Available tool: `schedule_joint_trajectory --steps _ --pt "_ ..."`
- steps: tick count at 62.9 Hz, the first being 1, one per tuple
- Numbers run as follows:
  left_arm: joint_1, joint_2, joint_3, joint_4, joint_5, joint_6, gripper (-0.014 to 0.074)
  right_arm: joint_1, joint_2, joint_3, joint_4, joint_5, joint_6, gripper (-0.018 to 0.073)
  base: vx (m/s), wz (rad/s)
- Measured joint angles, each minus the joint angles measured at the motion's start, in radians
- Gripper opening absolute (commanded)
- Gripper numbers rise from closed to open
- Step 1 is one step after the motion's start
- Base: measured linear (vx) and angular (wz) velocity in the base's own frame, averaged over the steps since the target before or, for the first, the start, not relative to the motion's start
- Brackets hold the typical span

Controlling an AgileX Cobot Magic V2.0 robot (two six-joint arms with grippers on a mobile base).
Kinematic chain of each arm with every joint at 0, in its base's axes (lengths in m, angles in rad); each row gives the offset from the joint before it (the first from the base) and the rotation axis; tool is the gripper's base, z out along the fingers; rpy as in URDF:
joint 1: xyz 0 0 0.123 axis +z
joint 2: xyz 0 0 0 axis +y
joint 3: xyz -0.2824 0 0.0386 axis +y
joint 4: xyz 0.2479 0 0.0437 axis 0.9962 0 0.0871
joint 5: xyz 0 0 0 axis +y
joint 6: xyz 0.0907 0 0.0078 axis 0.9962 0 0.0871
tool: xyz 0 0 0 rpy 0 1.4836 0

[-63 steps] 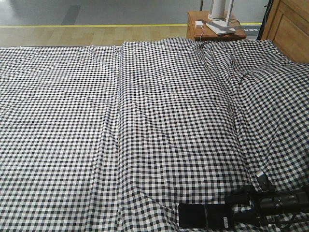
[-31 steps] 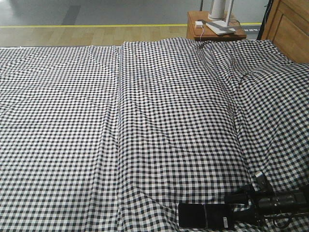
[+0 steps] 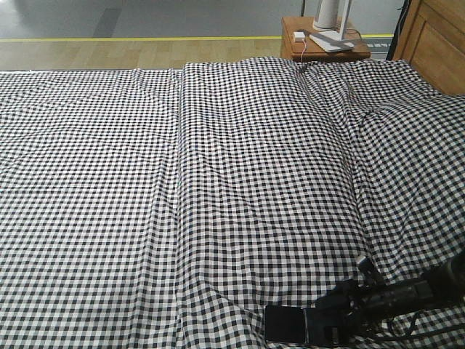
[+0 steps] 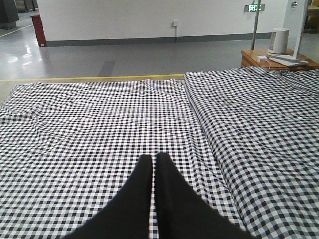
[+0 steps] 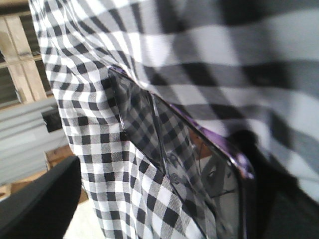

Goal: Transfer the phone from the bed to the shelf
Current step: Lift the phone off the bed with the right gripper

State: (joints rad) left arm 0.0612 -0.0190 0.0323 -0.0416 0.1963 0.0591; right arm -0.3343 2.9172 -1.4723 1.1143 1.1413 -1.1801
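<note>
The phone [image 3: 287, 325], a glossy black slab, lies on the gingham bed [image 3: 218, 189] at its near edge. My right gripper [image 3: 328, 322] reaches in from the right and covers the phone's right end. Up close, the phone [image 5: 194, 149] mirrors the checks and shows a purplish rim. My right gripper [image 5: 159, 209] is open, with one finger [image 5: 37, 199] far to the left and the other beside the phone's edge. My left gripper [image 4: 153, 160] hovers shut and empty over the bed [image 4: 99, 124]. Pale boards of the shelf [image 5: 20, 55] show at upper left.
A brown nightstand [image 3: 309, 49] with a white appliance [image 3: 330, 18] stands beyond the bed's far right corner. A wooden headboard [image 3: 436, 43] rises at the right. Grey floor with a yellow line [image 3: 145, 38] lies behind the bed.
My right gripper has slid left along the bed's near edge and now overlaps the phone's right end, its sticker still showing. The phone has shifted slightly left.
</note>
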Motion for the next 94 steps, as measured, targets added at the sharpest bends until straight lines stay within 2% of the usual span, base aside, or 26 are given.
schedule_joint_trajectory --steps 10,19,36,56,75,94 --pt "0.000 0.000 0.000 0.000 0.000 0.000 0.0001 0.007 0.000 0.000 0.000 0.000 -0.001 0.0545 0.00 0.00" --pt "0.000 0.000 0.000 0.000 0.000 0.000 0.0001 0.007 0.000 0.000 0.000 -0.002 -0.003 0.0418 0.00 0.00" --pt "0.000 0.000 0.000 0.000 0.000 0.000 0.0001 0.007 0.000 0.000 0.000 -0.006 -0.003 -0.0017 0.00 0.00" --pt "0.000 0.000 0.000 0.000 0.000 0.000 0.0001 0.009 -0.009 0.001 -0.006 -0.006 0.000 -0.0006 0.00 0.00" --pt "0.000 0.000 0.000 0.000 0.000 0.000 0.0001 0.014 -0.152 0.012 -0.113 -0.006 0.040 -0.0003 0.00 0.00" --pt "0.000 0.000 0.000 0.000 0.000 0.000 0.0001 0.014 -0.417 0.172 -0.056 -0.007 -0.068 -0.0003 0.00 0.00"
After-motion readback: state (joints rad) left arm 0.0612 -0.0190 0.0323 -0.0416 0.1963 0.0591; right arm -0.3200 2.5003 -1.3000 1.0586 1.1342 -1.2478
